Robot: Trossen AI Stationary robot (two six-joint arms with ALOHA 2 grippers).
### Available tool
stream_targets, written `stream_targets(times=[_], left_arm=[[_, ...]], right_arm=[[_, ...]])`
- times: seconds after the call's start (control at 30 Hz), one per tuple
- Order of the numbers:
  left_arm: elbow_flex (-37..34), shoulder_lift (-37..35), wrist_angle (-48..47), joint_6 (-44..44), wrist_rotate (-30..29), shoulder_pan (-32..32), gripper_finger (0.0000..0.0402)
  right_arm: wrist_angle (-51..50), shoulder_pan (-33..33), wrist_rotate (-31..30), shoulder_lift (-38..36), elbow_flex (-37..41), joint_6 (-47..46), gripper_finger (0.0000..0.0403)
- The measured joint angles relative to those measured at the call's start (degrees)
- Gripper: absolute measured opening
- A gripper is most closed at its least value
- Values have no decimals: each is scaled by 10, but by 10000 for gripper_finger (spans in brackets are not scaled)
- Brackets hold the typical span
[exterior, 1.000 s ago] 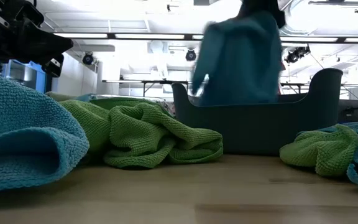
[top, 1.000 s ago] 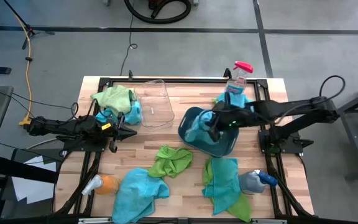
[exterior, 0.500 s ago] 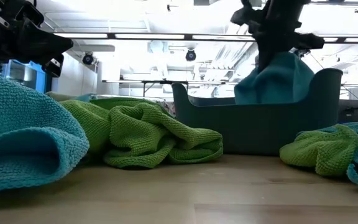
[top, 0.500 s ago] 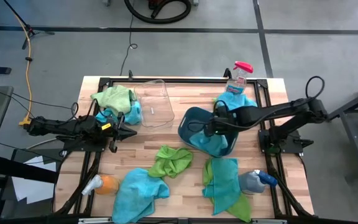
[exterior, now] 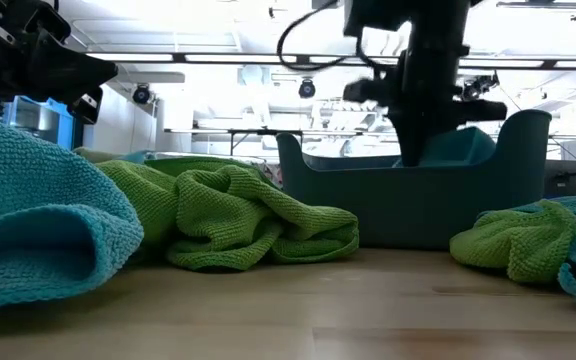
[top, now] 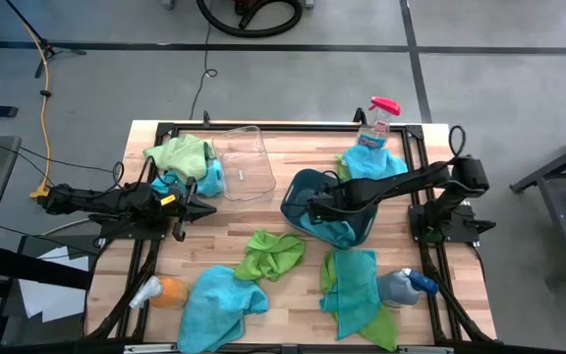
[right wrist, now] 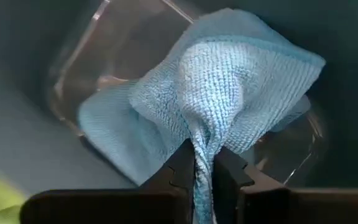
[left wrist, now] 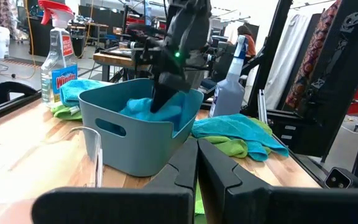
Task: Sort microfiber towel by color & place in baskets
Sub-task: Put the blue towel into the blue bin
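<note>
right claw (right wrist: 202, 167) pinching blue towel (right wrist: 222, 93) inside teal basket (top: 298, 187) | left claw (top: 209, 207) closed, idle near clear basket (top: 244, 162)

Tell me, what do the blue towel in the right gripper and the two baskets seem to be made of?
Blue towel, pinched by the right gripper: soft looped microfiber cloth, judging by its nubby weave and limp folds.
Teal basket: probably matte opaque plastic, with smooth molded walls and a cut-out handle.
Clear basket: likely glossy transparent plastic; the wooden table shows through it.
</note>
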State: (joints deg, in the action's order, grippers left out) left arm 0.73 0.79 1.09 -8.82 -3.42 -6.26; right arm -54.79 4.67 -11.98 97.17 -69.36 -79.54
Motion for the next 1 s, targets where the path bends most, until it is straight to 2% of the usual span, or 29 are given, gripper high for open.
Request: stream_targets(times=[0.3,0.5,0.67,0.87,1.0], left_arm=[[0,0,0,0,0,0,0],[0,0,0,0,0,0,0],[0,0,0,0,0,0,0],[0,0,0,0,0,0,0],[0,0,0,0,0,0,0]], right_arm=[[24,-22,28,10,0,73,168],[24,-33,95,-3,0,147,235],[20,-33,85,-65,0,158,246],[23,-39,30,-182,0,188,247],[56,-39,-19,-255,0,241,247]])
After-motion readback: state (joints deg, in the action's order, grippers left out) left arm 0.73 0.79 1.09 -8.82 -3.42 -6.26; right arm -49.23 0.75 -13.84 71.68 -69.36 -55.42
